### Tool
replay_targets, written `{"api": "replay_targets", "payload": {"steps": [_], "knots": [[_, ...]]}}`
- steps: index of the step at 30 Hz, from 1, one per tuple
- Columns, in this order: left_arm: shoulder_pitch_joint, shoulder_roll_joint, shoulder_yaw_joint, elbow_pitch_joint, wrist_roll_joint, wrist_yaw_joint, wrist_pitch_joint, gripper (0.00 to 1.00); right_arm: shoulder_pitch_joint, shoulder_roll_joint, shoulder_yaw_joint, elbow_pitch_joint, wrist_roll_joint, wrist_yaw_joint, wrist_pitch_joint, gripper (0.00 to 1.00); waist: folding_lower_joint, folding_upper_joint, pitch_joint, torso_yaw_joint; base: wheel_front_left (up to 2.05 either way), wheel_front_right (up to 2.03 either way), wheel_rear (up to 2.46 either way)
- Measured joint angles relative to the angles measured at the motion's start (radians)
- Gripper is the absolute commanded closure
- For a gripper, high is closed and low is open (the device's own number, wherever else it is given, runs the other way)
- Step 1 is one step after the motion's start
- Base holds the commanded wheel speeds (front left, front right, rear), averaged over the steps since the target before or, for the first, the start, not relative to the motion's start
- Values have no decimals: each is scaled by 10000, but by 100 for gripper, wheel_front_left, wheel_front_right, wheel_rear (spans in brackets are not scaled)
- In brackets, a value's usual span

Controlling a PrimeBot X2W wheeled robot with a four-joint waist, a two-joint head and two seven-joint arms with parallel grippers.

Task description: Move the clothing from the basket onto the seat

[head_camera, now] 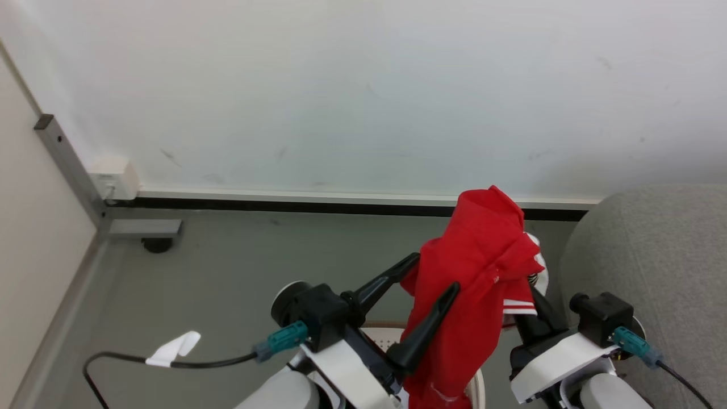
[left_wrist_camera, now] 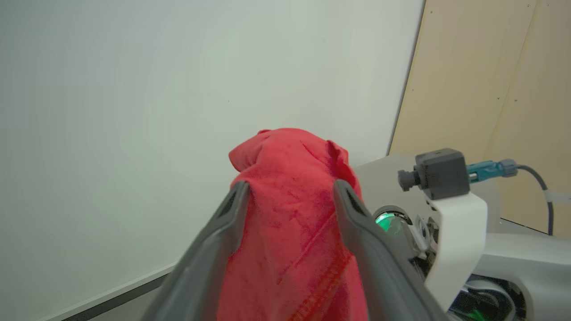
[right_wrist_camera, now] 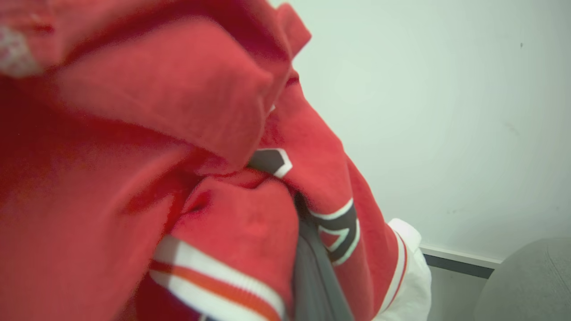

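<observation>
The red clothing (head_camera: 477, 272) with white stripes is lifted in a bunch above the basket (head_camera: 476, 392), whose white rim peeks out at the bottom of the head view. My left gripper (head_camera: 436, 272) is open, its two dark fingers spread on either side of the hanging cloth (left_wrist_camera: 290, 214). My right gripper (head_camera: 531, 287) is shut on the clothing (right_wrist_camera: 250, 223), its tips buried in the folds, with one grey finger (right_wrist_camera: 312, 272) showing. The grey seat (head_camera: 647, 255) bulges at the right, close beside my right arm.
A white wall with a dark baseboard (head_camera: 341, 205) runs behind. On the left are a metal post (head_camera: 68, 165), a white wall box (head_camera: 116, 179) and a black cable with white tape (head_camera: 170, 349) running from my left wrist camera. My right wrist (left_wrist_camera: 450, 223) is close by in the left wrist view.
</observation>
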Motion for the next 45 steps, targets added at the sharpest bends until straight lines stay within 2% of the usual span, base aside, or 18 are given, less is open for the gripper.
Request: {"api": "replay_targets", "payload": {"steps": [11,14,28,36,41,45], "knots": [[497,378,-84,-178,412,-100,-489,0,497,-290,-1760,-1264,50,0,0,100,0,1,134,-1650,0,0,0],[545,384,-8,-102,483,-81,-504,0,709,-217,-2190,-1538,487,0,0,100,0,0,171,-2133,0,0,0],[834,23,834,516,746,-180,-564,0,1465,-217,-2736,-2408,481,0,0,100,0,1,480,-4257,0,0,0],[941,-194,1210,742,1114,-303,-564,0,1525,-144,-2769,-2610,326,0,0,100,0,1,667,-4805,0,0,0],[954,-282,1317,848,1308,-360,-564,0,1418,-188,-2763,-2604,299,0,0,100,0,0,777,-4865,0,0,0],[912,-240,1302,941,1593,-372,-564,0,639,-360,-2849,-2366,389,0,0,100,0,0,1025,-4831,0,0,0]]}}
